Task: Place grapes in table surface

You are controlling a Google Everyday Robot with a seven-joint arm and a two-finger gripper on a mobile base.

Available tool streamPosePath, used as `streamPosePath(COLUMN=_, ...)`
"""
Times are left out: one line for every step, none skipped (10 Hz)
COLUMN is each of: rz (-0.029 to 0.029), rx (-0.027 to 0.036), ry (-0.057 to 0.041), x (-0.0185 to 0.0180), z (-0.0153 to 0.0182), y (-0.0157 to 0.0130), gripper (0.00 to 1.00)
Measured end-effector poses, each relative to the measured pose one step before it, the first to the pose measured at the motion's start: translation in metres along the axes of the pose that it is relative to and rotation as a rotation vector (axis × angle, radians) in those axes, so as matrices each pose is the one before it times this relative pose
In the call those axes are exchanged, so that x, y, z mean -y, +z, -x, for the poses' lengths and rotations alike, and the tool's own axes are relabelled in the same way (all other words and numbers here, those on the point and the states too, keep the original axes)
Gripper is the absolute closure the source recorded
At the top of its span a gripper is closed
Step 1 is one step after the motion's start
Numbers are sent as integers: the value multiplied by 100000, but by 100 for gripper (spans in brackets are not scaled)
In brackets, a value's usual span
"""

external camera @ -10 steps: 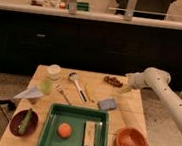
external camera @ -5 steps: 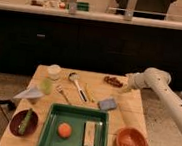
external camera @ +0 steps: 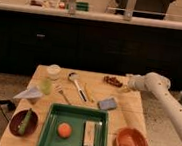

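Camera view: the grapes (external camera: 112, 81) are seen lying on the table surface (external camera: 129, 113), near its far right corner. The gripper (external camera: 125, 87) is held just beside them on the right, fingers spread and nothing grasped. A blue-grey sponge (external camera: 107, 103) is seen nearer the camera.

A green tray (external camera: 76, 117) holds an orange fruit (external camera: 64, 130) and a pale bar (external camera: 91, 134); a sponge (external camera: 107, 103) and an orange bowl (external camera: 132, 143) sit beside it.
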Motion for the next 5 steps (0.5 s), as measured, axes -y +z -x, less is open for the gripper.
streamPosePath(rz=770, rx=658, ry=888, x=646, z=-278, y=1107, gripper=20)
streamPosePath(rz=2149, rx=374, ry=690, x=580, z=-273, y=1551, gripper=20)
streamPosePath(rz=1947, rx=4, ry=189, x=554, z=-202, y=1372, gripper=20)
streamPosePath(rz=2425, rx=-426, ry=146, x=482, z=-148, y=1546, gripper=20)
streamPosePath(rz=2102, rx=-1109, ry=465, x=291, z=-533, y=1200, gripper=20)
